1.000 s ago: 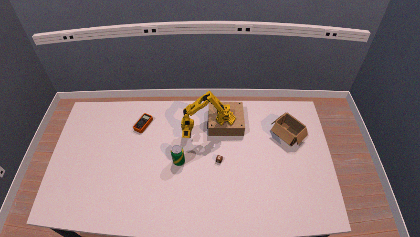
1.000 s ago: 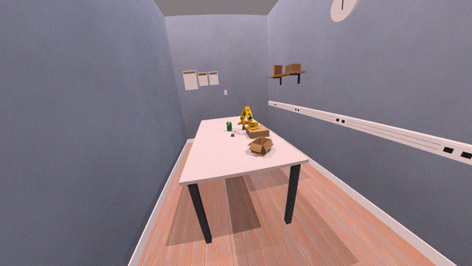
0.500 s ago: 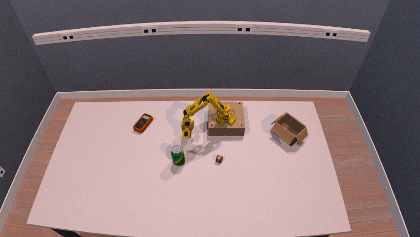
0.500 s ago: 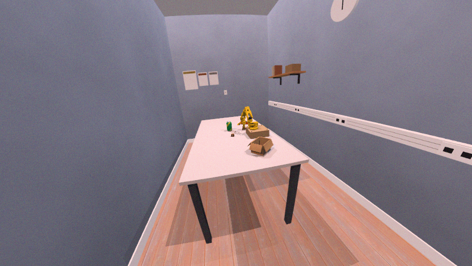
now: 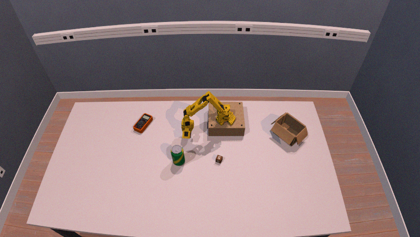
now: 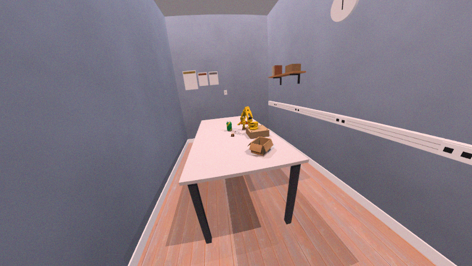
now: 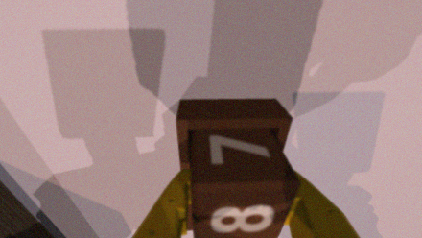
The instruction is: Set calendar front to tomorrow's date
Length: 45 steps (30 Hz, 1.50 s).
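Note:
My gripper (image 7: 239,184) is shut on a dark brown date cube (image 7: 236,158). In the wrist view the cube's upper face shows a 7 and its near face an 8. A dark brown box-like frame (image 7: 233,109), which may be the calendar tray, sits right behind and under the cube; I cannot tell whether they touch. In the top view the gripper (image 5: 186,135) points down close to the table, left of the arm's base, and hides the held cube and the frame. The second cube (image 5: 218,159) lies alone on the table, in front of the base.
A green can (image 5: 177,155) stands just in front of the gripper. An orange multimeter (image 5: 142,122) lies to the left. The arm stands on a wooden block (image 5: 226,119). An open cardboard box (image 5: 289,128) is at the right.

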Available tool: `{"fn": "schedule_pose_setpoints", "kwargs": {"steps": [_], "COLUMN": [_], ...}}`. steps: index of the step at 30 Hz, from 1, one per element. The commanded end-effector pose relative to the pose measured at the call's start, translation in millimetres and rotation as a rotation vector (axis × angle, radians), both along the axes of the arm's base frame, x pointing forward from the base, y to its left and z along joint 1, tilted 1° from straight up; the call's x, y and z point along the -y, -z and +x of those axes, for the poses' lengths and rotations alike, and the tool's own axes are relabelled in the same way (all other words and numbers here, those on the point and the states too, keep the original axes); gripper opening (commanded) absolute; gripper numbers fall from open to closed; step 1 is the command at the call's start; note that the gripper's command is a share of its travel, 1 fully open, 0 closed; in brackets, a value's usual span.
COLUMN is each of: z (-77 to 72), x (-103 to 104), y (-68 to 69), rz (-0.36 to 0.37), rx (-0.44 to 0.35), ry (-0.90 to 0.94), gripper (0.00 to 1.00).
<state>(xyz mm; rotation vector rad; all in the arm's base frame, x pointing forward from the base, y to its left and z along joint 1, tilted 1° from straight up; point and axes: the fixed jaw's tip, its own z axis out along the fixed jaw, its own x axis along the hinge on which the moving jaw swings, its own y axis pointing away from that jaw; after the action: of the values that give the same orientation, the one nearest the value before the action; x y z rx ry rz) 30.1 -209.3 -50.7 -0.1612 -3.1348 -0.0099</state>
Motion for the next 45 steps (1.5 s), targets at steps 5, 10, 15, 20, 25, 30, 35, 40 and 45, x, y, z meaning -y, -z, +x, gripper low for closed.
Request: {"fn": "schedule_pose_setpoints", "kwargs": {"steps": [5,10,15,20,25,30,35,40,45], "z": [-2.1,-2.1,-2.1,-2.1,-2.1,-2.1,-2.1,-2.1,-2.0], "x": [-3.1,-3.1,-3.1,-3.1,-3.1,-3.1,-3.1,-3.0,-2.2], "y": [2.7,2.7,2.7,2.7,2.7,2.7,2.7,2.6,-2.4], "rz": [0.013,0.013,0.013,0.013,0.013,0.013,0.013,0.013,0.013], "rx": [0.000,0.000,0.000,0.000,0.000,0.000,0.000,0.000,0.000], "ry": [0.001,0.001,0.001,0.001,0.001,0.001,0.001,0.001,0.001], "gripper": [0.17,0.18,0.22,0.26,0.31,0.35,0.36,0.36,0.36]}}
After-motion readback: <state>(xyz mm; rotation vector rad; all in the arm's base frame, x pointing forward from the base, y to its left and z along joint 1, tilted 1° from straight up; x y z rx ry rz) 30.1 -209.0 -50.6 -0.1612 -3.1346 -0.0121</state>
